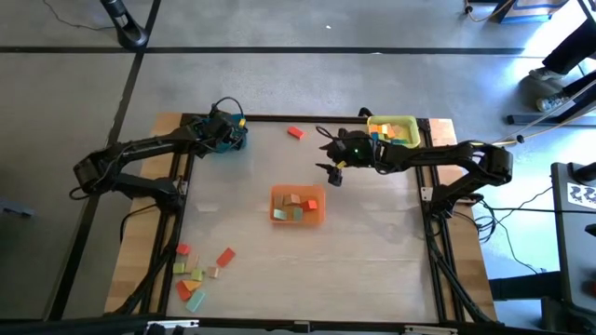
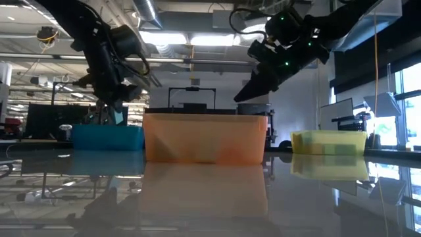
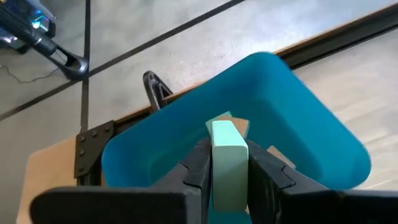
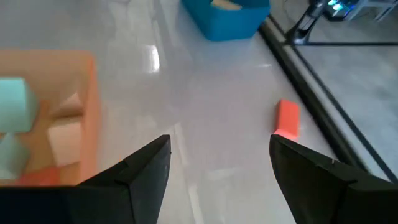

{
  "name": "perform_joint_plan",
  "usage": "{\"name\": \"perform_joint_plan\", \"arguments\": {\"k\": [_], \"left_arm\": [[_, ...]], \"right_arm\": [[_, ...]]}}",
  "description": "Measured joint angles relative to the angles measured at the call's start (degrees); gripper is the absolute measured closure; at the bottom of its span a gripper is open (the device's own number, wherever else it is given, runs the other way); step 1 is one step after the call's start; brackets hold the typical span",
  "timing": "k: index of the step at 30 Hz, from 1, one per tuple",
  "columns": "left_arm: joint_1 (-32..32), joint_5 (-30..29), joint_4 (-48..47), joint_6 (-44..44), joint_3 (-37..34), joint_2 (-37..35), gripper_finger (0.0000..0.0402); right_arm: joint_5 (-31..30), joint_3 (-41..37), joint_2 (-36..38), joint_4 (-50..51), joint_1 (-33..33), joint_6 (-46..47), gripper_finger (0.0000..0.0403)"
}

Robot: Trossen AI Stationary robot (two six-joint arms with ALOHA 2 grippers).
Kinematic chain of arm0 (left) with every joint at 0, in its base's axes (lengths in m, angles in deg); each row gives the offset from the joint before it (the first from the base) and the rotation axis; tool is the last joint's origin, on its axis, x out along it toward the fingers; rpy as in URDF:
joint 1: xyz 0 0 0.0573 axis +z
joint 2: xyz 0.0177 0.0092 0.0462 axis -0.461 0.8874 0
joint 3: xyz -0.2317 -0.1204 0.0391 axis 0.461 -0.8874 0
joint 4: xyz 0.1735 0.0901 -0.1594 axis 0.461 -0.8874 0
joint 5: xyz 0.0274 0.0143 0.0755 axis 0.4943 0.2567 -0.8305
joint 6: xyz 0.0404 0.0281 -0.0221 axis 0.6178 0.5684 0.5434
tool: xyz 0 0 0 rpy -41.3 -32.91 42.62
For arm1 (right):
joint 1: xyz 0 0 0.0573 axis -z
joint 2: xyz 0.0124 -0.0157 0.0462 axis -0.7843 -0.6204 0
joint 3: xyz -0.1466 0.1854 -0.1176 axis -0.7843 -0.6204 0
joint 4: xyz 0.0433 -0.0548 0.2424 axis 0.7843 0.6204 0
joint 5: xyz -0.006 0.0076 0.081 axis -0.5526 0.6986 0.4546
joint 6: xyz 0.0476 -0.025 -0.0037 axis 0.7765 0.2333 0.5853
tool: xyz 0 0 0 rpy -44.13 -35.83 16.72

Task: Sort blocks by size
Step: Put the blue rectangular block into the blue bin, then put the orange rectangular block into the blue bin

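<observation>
My left gripper [image 3: 228,163] hangs over the blue tray [image 3: 298,112] at the table's far left, shut on a light green block [image 3: 227,140]. A tan block [image 3: 241,124] lies in that tray. My right gripper [image 1: 328,164] stands open in the air past the far side of the orange tray [image 1: 298,190], with nothing between its fingers [image 4: 149,165]. The orange tray holds several blocks, one of them light blue [image 4: 13,104]. A red block [image 4: 287,118] lies alone on the table near the far edge. More blocks [image 1: 198,274] lie in a pile at the near left. My left gripper pinches the light green block by two opposite sides [image 3: 214,155] between its two fingers [image 3: 199,168]. The fingers slant down toward the table's far side and to the right. The block's free end sticks out past the fingertips. It hangs clear above the blue tray's inside.
A yellow tray [image 1: 392,122] with several blocks stands at the far right, beside my right arm. The table's dark frame [image 1: 279,118] runs along the far edge behind the trays. Bare tabletop lies between the orange tray and the block pile.
</observation>
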Motion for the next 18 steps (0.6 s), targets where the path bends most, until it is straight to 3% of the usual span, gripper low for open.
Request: {"name": "perform_joint_plan", "arguments": {"k": [10, 18], "left_arm": [[1.8, 2.8, 1.7, 1.6, 0.0, 1.2, 0.033], [3.3, 7.1, 1.0, 3.3, 1.0, 0.2, 0.0241]], "right_arm": [[1.8, 0.0, 0.0, -5.7, 2.3, -0.2, 0.0134], [1.8, 0.0, 0.0, -5.0, 2.1, 0.0, 0.0134]]}}
